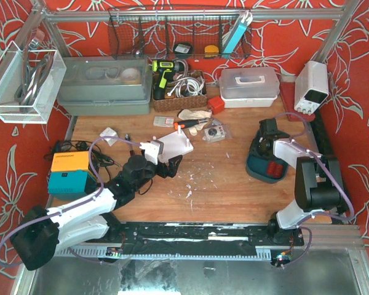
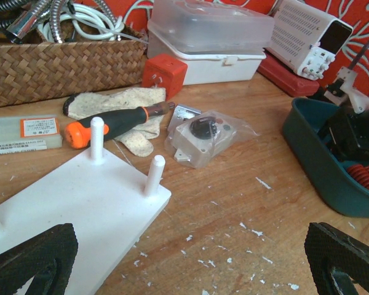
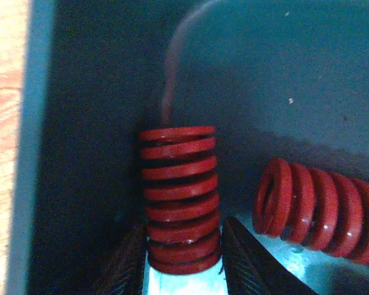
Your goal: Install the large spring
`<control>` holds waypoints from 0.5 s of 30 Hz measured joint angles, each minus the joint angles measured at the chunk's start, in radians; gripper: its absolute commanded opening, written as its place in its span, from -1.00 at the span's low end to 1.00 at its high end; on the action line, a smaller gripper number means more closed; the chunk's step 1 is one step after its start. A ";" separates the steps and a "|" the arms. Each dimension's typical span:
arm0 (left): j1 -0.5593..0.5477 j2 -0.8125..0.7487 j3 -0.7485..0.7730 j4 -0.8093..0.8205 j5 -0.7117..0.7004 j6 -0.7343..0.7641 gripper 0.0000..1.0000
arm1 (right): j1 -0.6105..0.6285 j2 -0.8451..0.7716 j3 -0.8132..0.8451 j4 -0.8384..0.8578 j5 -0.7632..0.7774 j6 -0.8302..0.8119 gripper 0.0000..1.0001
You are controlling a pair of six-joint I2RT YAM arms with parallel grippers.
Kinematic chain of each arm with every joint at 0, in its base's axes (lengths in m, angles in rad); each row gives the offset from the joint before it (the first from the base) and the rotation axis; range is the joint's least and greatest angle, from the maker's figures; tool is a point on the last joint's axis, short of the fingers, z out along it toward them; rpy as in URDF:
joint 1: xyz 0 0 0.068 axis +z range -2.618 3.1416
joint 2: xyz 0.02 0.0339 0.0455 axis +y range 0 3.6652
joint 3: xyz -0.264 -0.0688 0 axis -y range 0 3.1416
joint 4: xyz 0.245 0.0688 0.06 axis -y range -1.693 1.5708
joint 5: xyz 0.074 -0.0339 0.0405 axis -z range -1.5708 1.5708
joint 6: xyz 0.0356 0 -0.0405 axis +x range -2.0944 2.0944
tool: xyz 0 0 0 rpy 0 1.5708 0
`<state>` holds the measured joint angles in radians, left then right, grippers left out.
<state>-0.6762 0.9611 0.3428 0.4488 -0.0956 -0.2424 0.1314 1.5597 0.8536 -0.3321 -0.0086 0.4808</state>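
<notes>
Inside the teal bin (image 3: 80, 92) a red coil spring (image 3: 179, 184) lies along the corner wall. Its near end sits between the fingers (image 3: 249, 264) of my right gripper (image 3: 184, 267). The jaws are partly open and hug the coils, with a thin gap on the right side. A second red spring (image 3: 320, 206) lies on its side to the right; I cannot tell which of the two is larger. The white peg plate (image 2: 80, 203) with upright pegs (image 2: 155, 175) lies under my left gripper (image 2: 190, 261), which is wide open and empty. From above, the plate (image 1: 175, 146) is mid-table and the bin (image 1: 258, 167) is to the right.
A screwdriver (image 2: 120, 120) on a glove, a bagged part (image 2: 203, 138) and a red cube (image 2: 165, 72) lie behind the plate. At the back are a wicker basket (image 2: 55, 70), a clear lidded box (image 2: 209, 40) and a white power supply (image 1: 312, 86). An orange-teal box (image 1: 71, 174) sits at the left.
</notes>
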 measured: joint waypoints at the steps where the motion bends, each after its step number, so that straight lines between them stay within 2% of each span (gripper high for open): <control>1: 0.000 0.000 0.000 0.000 0.000 0.000 1.00 | 0.000 0.013 0.000 0.000 0.000 0.000 -0.25; 7: 0.000 0.000 0.000 0.000 0.000 0.000 1.00 | 0.000 0.063 0.011 0.000 -0.001 -0.005 -0.25; 15: 0.000 0.000 0.000 0.000 -0.001 0.000 1.00 | -0.001 0.080 0.030 0.002 0.001 -0.027 -0.53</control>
<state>-0.6762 0.9611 0.3428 0.4488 -0.0963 -0.2424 0.1307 1.6398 0.8837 -0.3305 -0.0078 0.4541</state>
